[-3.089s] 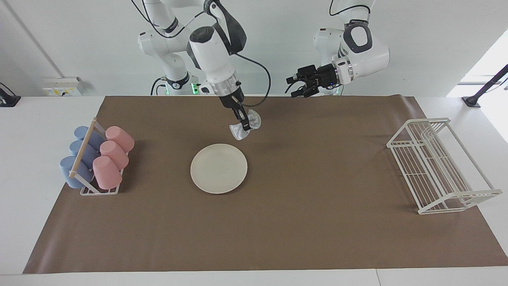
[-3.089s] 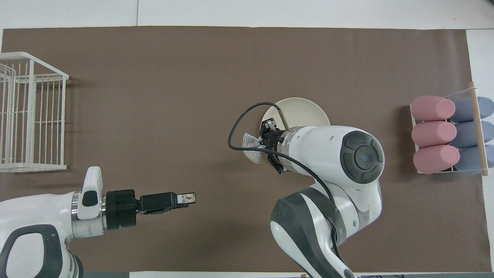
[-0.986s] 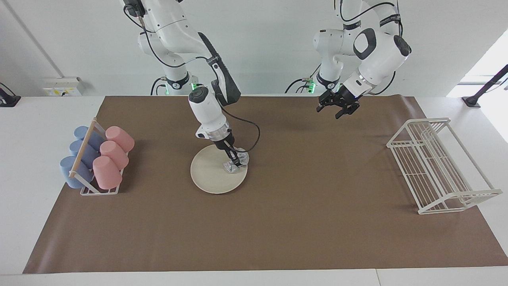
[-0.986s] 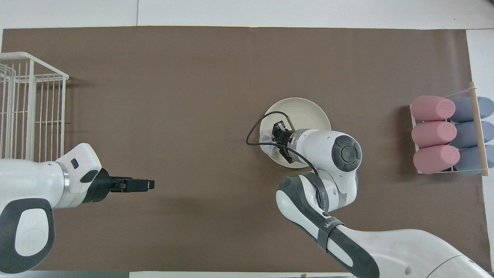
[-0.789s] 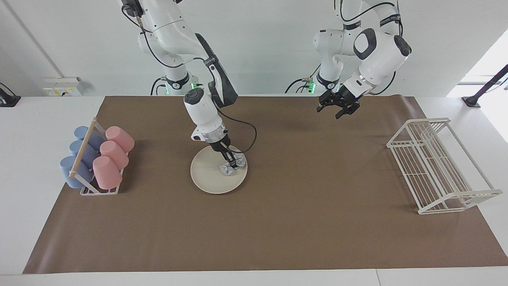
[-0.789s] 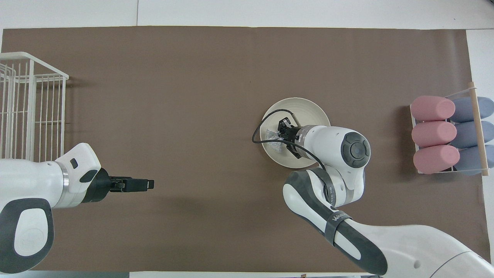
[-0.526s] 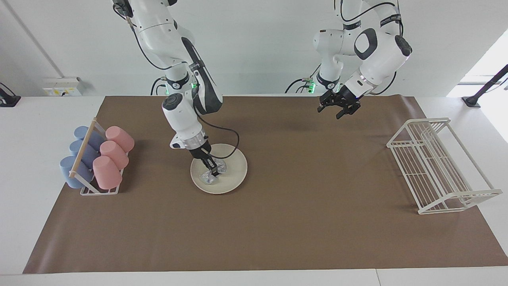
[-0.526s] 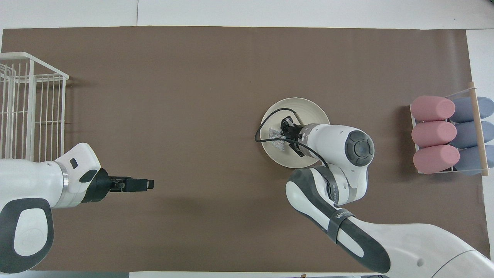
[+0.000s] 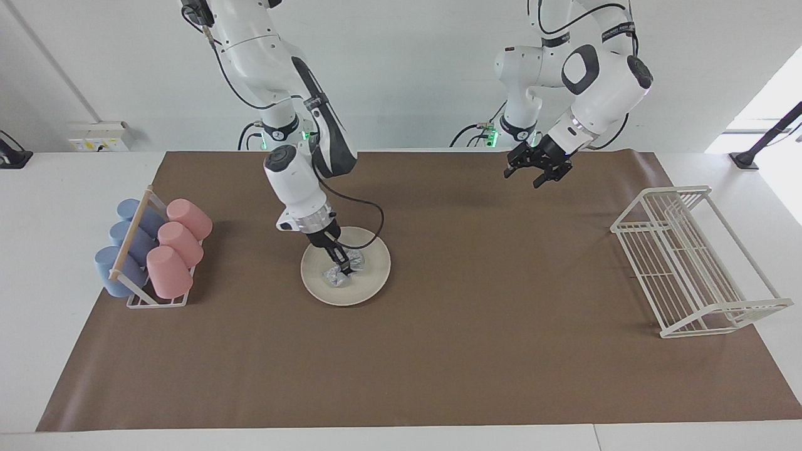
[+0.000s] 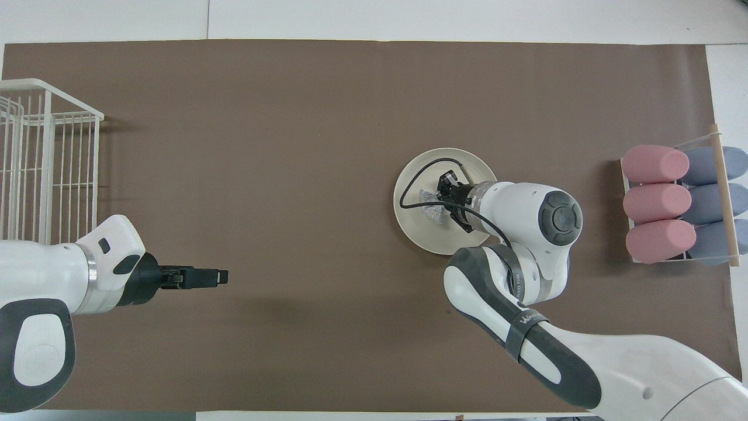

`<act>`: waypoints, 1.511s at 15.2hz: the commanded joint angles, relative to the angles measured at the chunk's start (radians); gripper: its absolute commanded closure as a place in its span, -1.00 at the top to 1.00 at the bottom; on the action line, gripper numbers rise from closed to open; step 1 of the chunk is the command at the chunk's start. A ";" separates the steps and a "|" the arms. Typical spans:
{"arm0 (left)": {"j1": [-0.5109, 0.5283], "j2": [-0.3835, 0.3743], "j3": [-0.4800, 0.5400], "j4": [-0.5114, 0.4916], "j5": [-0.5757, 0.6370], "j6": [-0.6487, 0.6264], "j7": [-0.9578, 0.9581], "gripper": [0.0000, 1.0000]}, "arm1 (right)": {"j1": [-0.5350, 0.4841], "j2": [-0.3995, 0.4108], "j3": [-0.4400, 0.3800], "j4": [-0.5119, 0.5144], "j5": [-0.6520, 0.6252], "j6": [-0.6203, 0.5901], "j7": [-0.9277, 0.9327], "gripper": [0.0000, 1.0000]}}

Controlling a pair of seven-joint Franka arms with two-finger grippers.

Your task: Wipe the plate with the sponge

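A: Log entry, largest first. Desk (image 9: 401,376) under a brown mat (image 9: 501,282). Wire dish rack (image 9: 692,260) at the left arm's end. Cup holder (image 9: 150,250) with pink and blue cups at the right arm's end.

B: Plate?

A: Cream plate (image 9: 369,285) sits flat on the mat, between rack and cups, closer to the cups. No stain or residue visible on it.

B: Sponge position on the plate, clock-face?

A: Overhead view, plate as dial, 12 o'clock pointing away from the robots: the silvery sponge (image 10: 431,206) lies just off centre toward 9 o'clock, pressed on the plate surface as the facing view reads it.

B: Jaws?

A: Right gripper (image 9: 341,265): jaws pinched narrow on the sponge, wrist tilted, fingers pointing down into the plate. Left gripper (image 9: 537,166): hangs above the mat toward the rack end, nothing between its jaws; they stand wide open. That arm waits.

B: Progress?

A: Judgement: pick-up done, contact made, wiping under way. Cannot tell how much of the surface has been covered. The rim band from 12 through 6 o'clock on the cup side is partly hidden by the wrist in the overhead view. Left, presumably: sweep the remaining area, lift off.
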 commanded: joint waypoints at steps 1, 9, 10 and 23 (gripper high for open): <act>0.013 0.008 -0.006 0.012 0.021 0.006 -0.017 1.00 | 0.058 0.037 0.005 -0.041 0.014 0.003 0.099 -1.00; 0.043 0.008 -0.006 0.012 0.021 0.006 -0.017 1.00 | 0.114 -0.125 -0.002 0.034 0.013 -0.213 0.315 -1.00; 0.043 0.008 -0.006 0.012 0.023 0.006 -0.016 1.00 | 0.109 -0.160 -0.002 0.066 0.010 -0.309 0.330 -1.00; 0.089 0.018 0.008 0.122 -0.477 -0.185 -0.095 1.00 | 0.299 -0.273 0.027 0.539 -0.234 -0.956 1.022 -1.00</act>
